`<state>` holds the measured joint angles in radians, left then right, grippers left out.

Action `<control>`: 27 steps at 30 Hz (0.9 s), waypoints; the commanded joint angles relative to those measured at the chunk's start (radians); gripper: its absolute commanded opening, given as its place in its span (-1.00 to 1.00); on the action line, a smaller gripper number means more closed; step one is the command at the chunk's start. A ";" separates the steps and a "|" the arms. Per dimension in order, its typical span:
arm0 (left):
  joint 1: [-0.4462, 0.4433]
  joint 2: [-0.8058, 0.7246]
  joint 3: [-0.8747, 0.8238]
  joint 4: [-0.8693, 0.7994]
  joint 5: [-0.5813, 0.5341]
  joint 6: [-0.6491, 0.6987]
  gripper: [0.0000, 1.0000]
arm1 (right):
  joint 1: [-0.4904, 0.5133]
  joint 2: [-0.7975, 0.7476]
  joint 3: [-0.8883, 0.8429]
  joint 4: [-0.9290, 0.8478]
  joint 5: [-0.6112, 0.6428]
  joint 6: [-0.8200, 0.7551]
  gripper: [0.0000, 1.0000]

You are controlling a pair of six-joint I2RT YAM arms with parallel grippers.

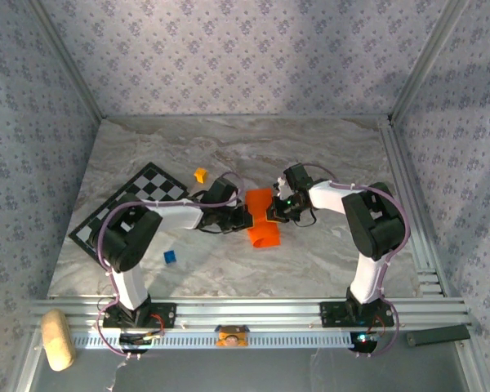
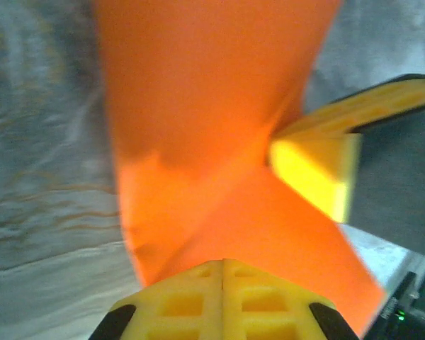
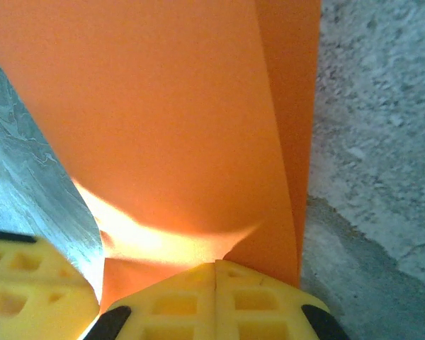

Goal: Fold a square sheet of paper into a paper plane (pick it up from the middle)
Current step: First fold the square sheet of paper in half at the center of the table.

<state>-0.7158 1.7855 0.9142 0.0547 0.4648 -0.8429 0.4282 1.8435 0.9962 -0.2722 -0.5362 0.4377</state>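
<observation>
The square sheet of paper (image 1: 262, 219) is bright orange and curled into a folded shape at the middle of the marble table, between my two grippers. My left gripper (image 1: 243, 217) is shut on the paper's left edge, and the orange paper (image 2: 212, 127) rises from its closed yellow fingertips (image 2: 224, 263). My right gripper (image 1: 274, 209) is shut on the right edge. There the orange paper (image 3: 170, 120) bends over the closed tips (image 3: 214, 266), with a second layer at its right side. The right gripper's yellow finger (image 2: 319, 166) presses the paper in the left wrist view.
A black-and-white checkered board (image 1: 131, 204) lies at the left. A small yellow-orange cube (image 1: 200, 174) sits behind the left arm, and a small blue cube (image 1: 170, 257) lies near its elbow. Metal rails (image 1: 253, 314) run along the near edge.
</observation>
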 commanded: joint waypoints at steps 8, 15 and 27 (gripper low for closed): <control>-0.021 0.068 -0.011 0.051 0.044 -0.031 -0.94 | 0.003 0.046 -0.055 -0.094 0.145 0.010 -1.00; -0.020 0.068 -0.106 0.058 0.026 -0.002 -0.90 | 0.003 0.047 -0.065 -0.086 0.144 0.012 -1.00; -0.026 -0.080 -0.107 0.177 0.063 -0.090 -0.72 | -0.003 0.039 -0.071 -0.087 0.145 0.011 -1.00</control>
<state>-0.7357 1.7527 0.8139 0.1623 0.5076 -0.8837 0.4278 1.8362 0.9813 -0.2539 -0.5362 0.4381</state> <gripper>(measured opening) 0.136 0.052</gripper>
